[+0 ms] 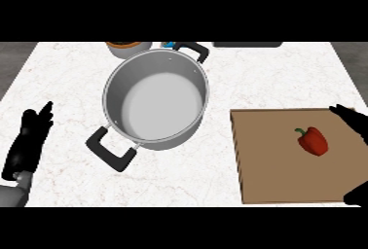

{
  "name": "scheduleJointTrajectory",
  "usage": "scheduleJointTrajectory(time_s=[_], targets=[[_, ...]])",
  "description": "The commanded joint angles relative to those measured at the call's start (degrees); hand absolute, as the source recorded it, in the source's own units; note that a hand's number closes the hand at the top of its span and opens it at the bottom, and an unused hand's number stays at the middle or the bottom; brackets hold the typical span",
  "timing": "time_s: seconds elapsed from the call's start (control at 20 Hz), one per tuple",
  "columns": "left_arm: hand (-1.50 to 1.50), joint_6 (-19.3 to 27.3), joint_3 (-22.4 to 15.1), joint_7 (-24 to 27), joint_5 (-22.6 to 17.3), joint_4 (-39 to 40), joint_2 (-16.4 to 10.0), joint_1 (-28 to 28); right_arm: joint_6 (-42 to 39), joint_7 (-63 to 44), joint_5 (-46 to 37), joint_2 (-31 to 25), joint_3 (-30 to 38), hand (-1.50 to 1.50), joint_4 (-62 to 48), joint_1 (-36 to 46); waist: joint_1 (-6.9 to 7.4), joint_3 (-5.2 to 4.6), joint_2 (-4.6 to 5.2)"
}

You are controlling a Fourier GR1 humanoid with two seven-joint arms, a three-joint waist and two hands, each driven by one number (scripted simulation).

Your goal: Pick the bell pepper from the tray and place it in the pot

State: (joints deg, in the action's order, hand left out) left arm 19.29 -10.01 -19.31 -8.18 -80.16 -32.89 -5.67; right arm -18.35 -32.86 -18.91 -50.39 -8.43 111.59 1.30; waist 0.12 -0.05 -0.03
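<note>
A red bell pepper (313, 141) with a green stem lies on the brown tray (273, 165) at the right of the counter. A large steel pot (155, 99) with black handles stands to the tray's left, and I see nothing inside it. My right hand (352, 119) shows at the right edge, just right of the pepper and above the tray, fingers straight and apart from the pepper. My left hand (30, 138) rests open at the left edge, fingers pointing up, well left of the pot.
An orange-rimmed container (127, 47) and a small blue object (168, 45) sit behind the pot at the counter's far edge. A dark flat item (247, 44) lies at the far right. The white marble counter (72, 87) ends in grey floor at both sides.
</note>
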Motion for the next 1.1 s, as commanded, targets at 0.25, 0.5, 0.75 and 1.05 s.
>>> scheduleJointTrajectory(time_s=[0.25,0.5,0.75,1.05], targets=[[0.00,0.3,0.4,-3.6,5.6,-4.8,4.9,2.0,-4.1,-1.8,-7.9,8.8,-0.6,-1.50,-6.4,3.2,0.08,0.06,0.01],[0.00,-3.1,3.8,-5.0,5.5,-1.7,3.5,-2.6,0.5,4.9,-15.5,14.2,-4.0,-1.50,-18.7,6.6,0.49,0.08,0.16],[0.00,-6.1,7.3,1.6,6.5,0.7,6.9,1.7,-2.3,7.0,-18.0,17.1,-0.7,-1.50,-19.6,7.0,0.07,0.04,0.05],[0.00,-7.6,8.9,0.2,8.8,0.8,8.9,0.3,-2.3,11.7,-22.2,18.1,2.5,-1.50,-25.2,10.8,0.04,0.04,0.05]])
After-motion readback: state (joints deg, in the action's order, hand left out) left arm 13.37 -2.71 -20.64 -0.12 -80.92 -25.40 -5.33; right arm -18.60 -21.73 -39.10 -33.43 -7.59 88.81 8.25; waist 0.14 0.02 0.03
